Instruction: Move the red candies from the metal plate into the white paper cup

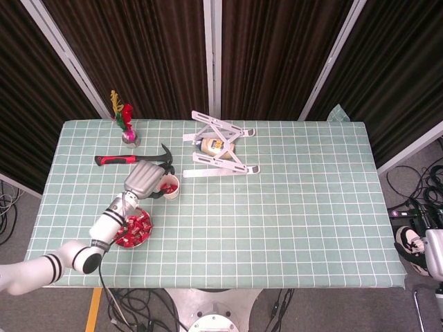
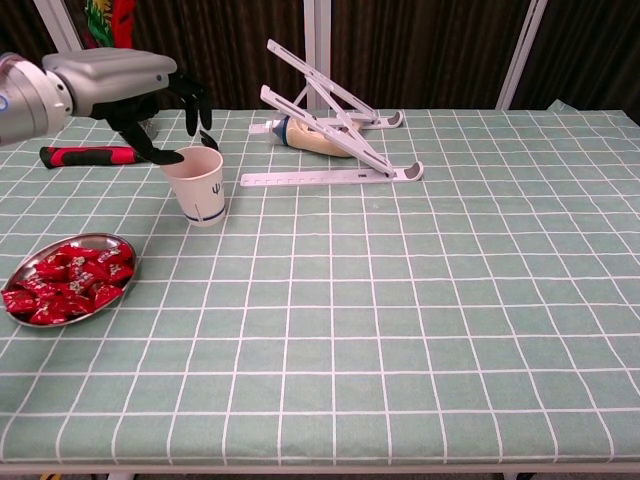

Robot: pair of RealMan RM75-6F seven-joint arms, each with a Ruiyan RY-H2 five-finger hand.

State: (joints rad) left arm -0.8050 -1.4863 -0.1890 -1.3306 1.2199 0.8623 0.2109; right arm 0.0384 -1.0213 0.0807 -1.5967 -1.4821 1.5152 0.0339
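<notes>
This looks like a robotics lab set up for recording. Dark curtains (image 1: 159, 48) hung between pale metal posts (image 1: 66, 52) close off the far edge of the bench (image 1: 311, 207), which wears a green checked cloth. Loose cables (image 1: 422, 187) lie on the grey floor (image 1: 21, 207) beside its right edge, probably leading to equipment.
</notes>
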